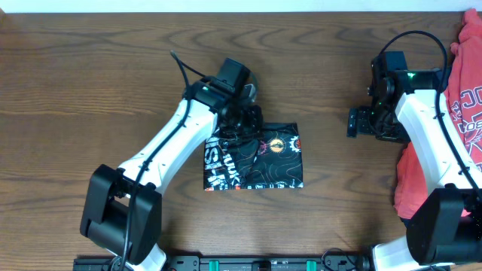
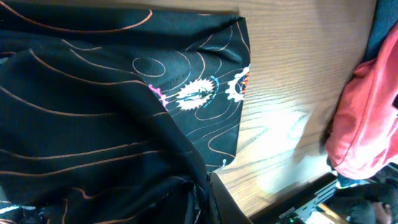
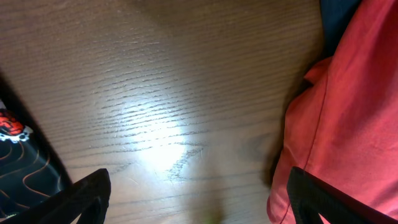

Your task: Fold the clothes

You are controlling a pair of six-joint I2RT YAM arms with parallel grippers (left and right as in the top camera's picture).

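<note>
The black jersey point(image 1: 256, 158) is seen folded into a compact rectangle near the middle of the desk point(image 1: 90, 90); its far edge is pinched in the closed left gripper point(image 1: 242, 124); the right gripper point(image 1: 354, 123) is held wide open and empty near the desk's right edge, beside a red garment point(image 1: 459, 113); the folding is judged nearly finished.

Only illegible white lettering on the black jersey point(image 1: 256, 159) and the red garment point(image 1: 461, 105)

The jersey point(image 1: 260, 162) is fine-knit, faintly shiny cloth. The table point(image 1: 90, 90) beneath it is satin-glossy grained wood. The red garment point(image 1: 467, 105) beside the jersey is matt cloth.
</note>
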